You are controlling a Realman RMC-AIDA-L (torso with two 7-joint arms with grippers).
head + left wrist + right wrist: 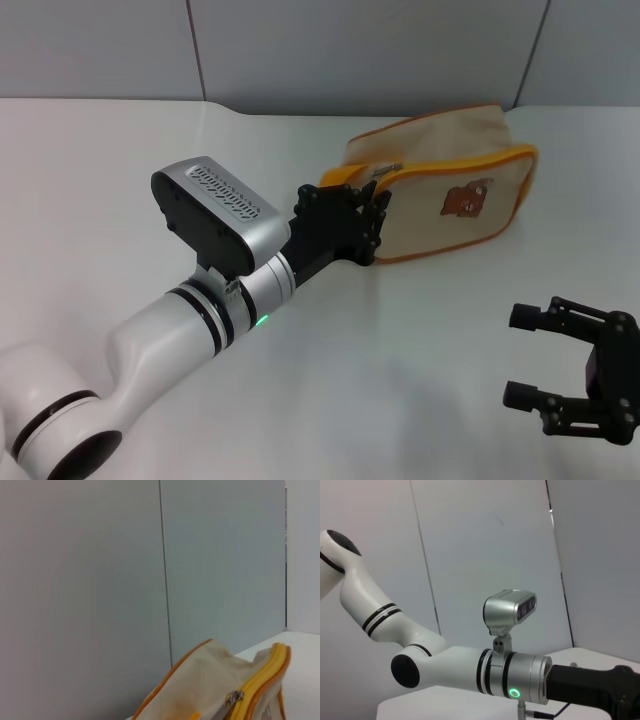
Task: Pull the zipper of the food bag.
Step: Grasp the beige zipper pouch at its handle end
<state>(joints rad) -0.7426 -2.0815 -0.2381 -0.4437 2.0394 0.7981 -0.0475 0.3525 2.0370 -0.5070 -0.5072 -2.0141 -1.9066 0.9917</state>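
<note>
Two arms share a white table (120,150). Left gripper (372,222) — reaching forward on its white arm, black fingers at the near end of the food bag (455,185), where the orange strap handle (350,178) lies; the fingers are nearly closed. The beige bag rests on its side on the table's far part, just before the grey wall panels (350,50), its brown bear patch (467,198) facing the robot. The zipper (264,677) runs along the bag's orange-taped edge, its silvery pull tab (233,698) seen close in the left wrist view. Right gripper (528,355) — near the table's right front, well apart from the bag, fingers spread wide and holding nothing
</note>
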